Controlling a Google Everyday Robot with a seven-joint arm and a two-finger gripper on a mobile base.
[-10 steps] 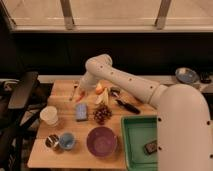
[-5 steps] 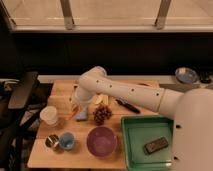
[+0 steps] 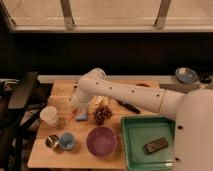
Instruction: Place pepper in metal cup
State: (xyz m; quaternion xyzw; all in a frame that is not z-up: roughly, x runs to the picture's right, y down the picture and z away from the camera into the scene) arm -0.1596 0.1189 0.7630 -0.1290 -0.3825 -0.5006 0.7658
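The end effector (image 3: 71,113) hangs over the left part of the worktop (image 3: 75,157), its fingers together and clamped on the pepper (image 3: 65,118), which shows as a thin red-orange sliver at its tip. Half a second ago the end effector was already about where it is now. A second ago it was further back, toward the rear of the worktop, and the pepper has come forward with it.

The pepper is now between the white cup (image 3: 49,115) on its left and the blue pad (image 3: 82,117) on its right, just beside both; whether it touches the wood cannot be told. The grapes (image 3: 102,114) lie just past the pad. The metal cup (image 3: 51,142) stands nearer the front edge, below the white cup, close against the blue cup (image 3: 66,141) and apart from the pepper. Neither cup has shifted.

Further out, the purple bowl (image 3: 102,141) and the green tray (image 3: 148,119) with a dark object (image 3: 156,145) in it sit where they were. The arm (image 3: 130,97) has swung forward and to the left across the worktop, and its bend now covers more of the middle
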